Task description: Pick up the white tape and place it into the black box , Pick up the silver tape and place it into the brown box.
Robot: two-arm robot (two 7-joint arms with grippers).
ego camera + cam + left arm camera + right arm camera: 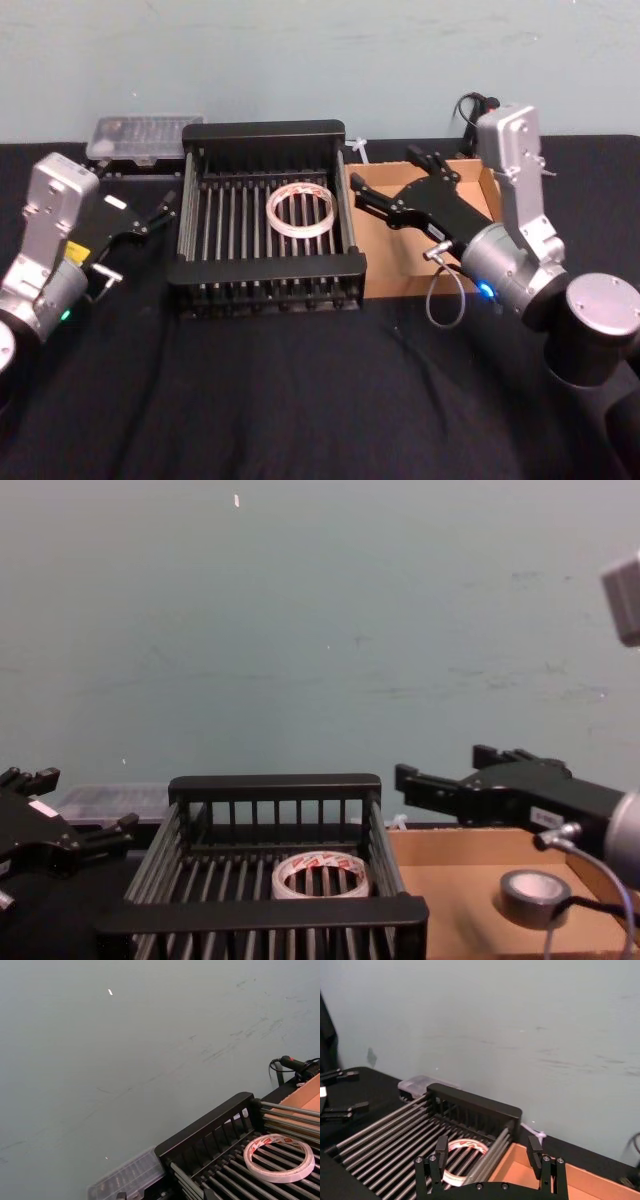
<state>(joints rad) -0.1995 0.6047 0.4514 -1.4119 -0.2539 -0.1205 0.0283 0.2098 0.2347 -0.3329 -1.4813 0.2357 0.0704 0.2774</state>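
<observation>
Resting in the tan cardboard brown box [470,900], the dull grey silver tape [535,897] is lying below the right gripper [405,780], whose fingers are hanging apart and empty; with the translucent white tape [300,210] sitting in the slatted black box [268,268], only retreating is seemingly remaining.

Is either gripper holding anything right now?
No. Left gripper and right gripper are open and empty; grey-silver tape roll lies in the cardboard tray.

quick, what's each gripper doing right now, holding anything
Left gripper: open, empty, beside the black box.
Right gripper: open, empty, above the brown box.
</observation>
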